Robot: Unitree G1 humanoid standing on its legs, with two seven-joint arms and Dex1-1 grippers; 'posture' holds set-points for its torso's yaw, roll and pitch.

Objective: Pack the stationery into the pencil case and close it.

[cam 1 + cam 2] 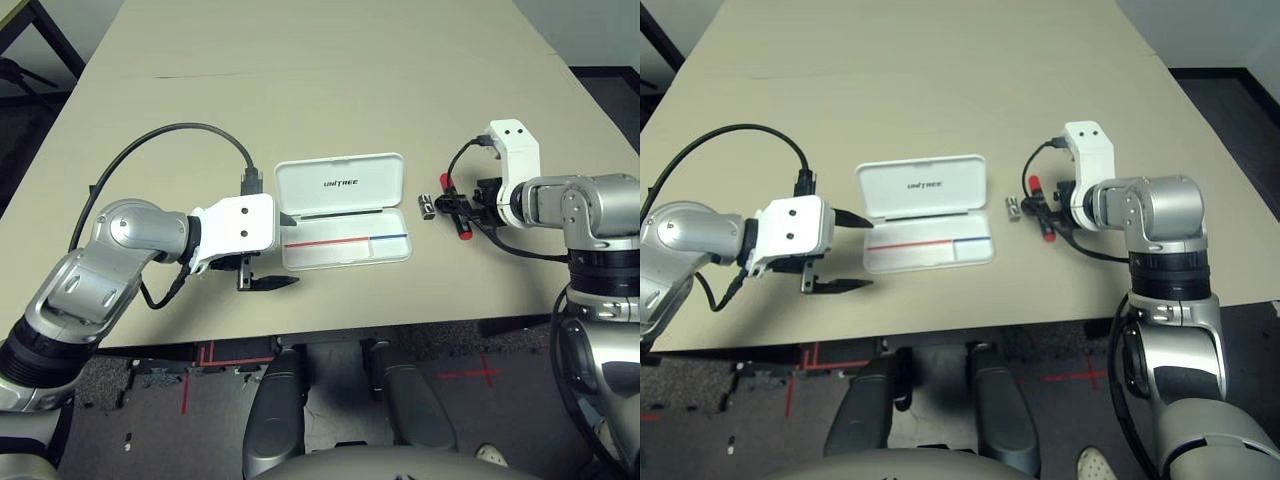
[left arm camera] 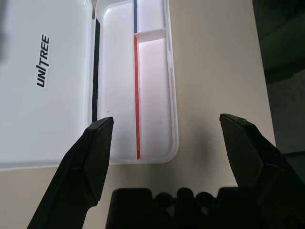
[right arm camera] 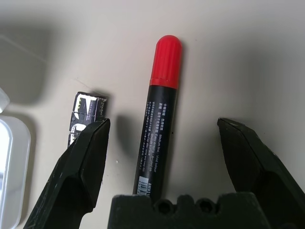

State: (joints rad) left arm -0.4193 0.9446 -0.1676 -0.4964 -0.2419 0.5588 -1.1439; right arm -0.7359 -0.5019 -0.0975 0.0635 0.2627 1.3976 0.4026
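Both my jaws stand apart, empty. My left gripper [image 1: 855,252] waits at the open pencil case [image 1: 345,253], perhaps to steady it. Right of the case, on the surface [image 1: 300,100], lies the small black-and-silver piece [image 3: 86,112], then the red marker [image 3: 159,114], between my right gripper's [image 3: 163,143] jaws, probably for pinching across its barrel.
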